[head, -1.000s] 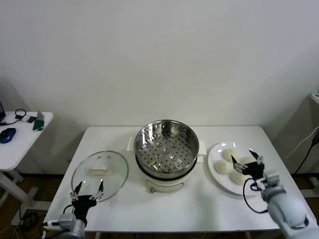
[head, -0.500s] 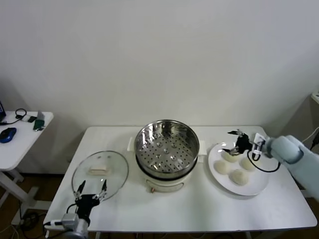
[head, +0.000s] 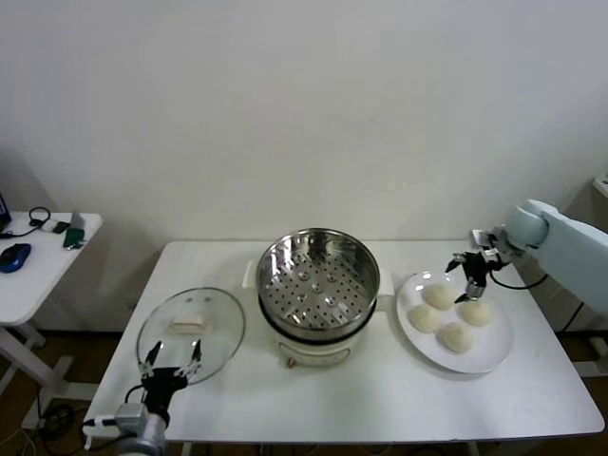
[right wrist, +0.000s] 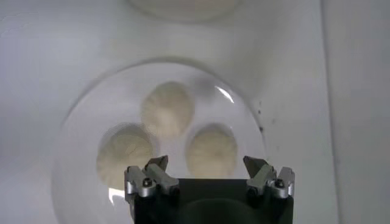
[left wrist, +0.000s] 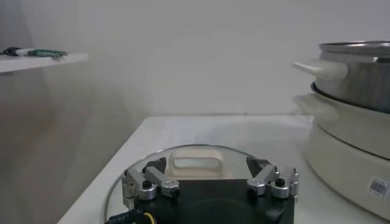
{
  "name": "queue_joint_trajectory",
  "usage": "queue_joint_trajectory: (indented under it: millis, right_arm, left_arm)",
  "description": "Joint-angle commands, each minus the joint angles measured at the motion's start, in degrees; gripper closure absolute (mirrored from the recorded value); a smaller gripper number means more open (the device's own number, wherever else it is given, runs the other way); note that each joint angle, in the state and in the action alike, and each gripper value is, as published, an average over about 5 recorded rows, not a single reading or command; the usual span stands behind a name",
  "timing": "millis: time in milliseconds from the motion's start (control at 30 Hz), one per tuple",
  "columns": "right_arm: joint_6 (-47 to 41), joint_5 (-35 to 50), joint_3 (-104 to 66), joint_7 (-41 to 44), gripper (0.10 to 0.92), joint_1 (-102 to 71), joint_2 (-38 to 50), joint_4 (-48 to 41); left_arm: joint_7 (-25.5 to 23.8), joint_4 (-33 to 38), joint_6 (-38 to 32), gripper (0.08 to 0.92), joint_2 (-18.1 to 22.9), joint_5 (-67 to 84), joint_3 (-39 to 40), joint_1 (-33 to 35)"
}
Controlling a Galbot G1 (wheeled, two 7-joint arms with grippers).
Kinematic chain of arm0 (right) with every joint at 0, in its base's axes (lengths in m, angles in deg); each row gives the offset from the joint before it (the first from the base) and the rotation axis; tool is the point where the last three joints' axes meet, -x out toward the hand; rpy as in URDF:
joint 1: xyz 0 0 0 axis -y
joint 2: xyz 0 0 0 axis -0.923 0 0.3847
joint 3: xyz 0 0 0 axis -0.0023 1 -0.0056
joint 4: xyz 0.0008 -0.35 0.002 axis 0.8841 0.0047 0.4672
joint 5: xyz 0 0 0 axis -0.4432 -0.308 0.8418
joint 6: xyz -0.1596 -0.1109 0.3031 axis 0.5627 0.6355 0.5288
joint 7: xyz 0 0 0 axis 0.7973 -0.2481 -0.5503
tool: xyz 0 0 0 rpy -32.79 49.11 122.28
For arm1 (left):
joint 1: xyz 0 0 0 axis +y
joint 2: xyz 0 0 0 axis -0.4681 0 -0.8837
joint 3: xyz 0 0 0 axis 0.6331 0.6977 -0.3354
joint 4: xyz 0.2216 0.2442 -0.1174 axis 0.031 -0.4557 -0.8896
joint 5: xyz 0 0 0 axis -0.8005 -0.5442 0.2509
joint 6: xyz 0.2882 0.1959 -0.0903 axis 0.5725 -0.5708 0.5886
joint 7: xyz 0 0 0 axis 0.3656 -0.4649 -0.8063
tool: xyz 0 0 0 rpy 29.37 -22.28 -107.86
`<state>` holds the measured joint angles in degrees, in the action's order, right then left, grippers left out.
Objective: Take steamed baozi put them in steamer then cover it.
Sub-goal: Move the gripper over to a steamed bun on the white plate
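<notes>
Baozi [head: 440, 294] sit four to the white plate [head: 494, 357], right of the steamer [head: 318, 282], none lifted. From the head view: a second ago the right gripper [head: 468, 278] hung over the plate's right side with its arm reaching up from the table's front; half a second ago it had swung to the plate's far rim; now it sits a little further right, above the buns on the side away from the steamer. Its arm comes in from the right, wrist bent down, fingers splayed apart with nothing between them. The steamer hasn't budged at the middle of the table [head: 380, 399], its perforated floor bare. The cover [head: 190, 328] lies flat to the steamer's left, handle up. The left gripper [head: 172, 362] has crept only slightly, parked at the cover's near edge, its fingers spread wide and empty.

Left wrist view: the left gripper [left wrist: 210, 179] hovers low, just short of the cover [left wrist: 183, 159], whose cream handle [left wrist: 195, 164] shows between the parted fingertips. The steamer [left wrist: 359, 67] rises beyond on its white base [left wrist: 347, 152].

Right wrist view: the right gripper [right wrist: 208, 173] looks straight down on the plate [right wrist: 79, 134]. Three baozi [right wrist: 167, 109] are in sight, one just beyond each fingertip and one past them toward the steamer. The fingers stand wide apart, gripping nothing.
</notes>
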<state>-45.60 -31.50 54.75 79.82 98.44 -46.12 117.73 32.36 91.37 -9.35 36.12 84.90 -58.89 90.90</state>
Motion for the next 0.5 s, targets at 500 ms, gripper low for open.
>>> queue_joint_trajectory:
  millis: [500]
  right_arm:
    - [3.5, -5.0, -3.9, 0.3, 0.203, -6.3, -10.3, -14.8]
  left_arm:
    - [0.0, -1.4, -0.8, 0.177, -0.8, 0.3, -0.4, 0.1]
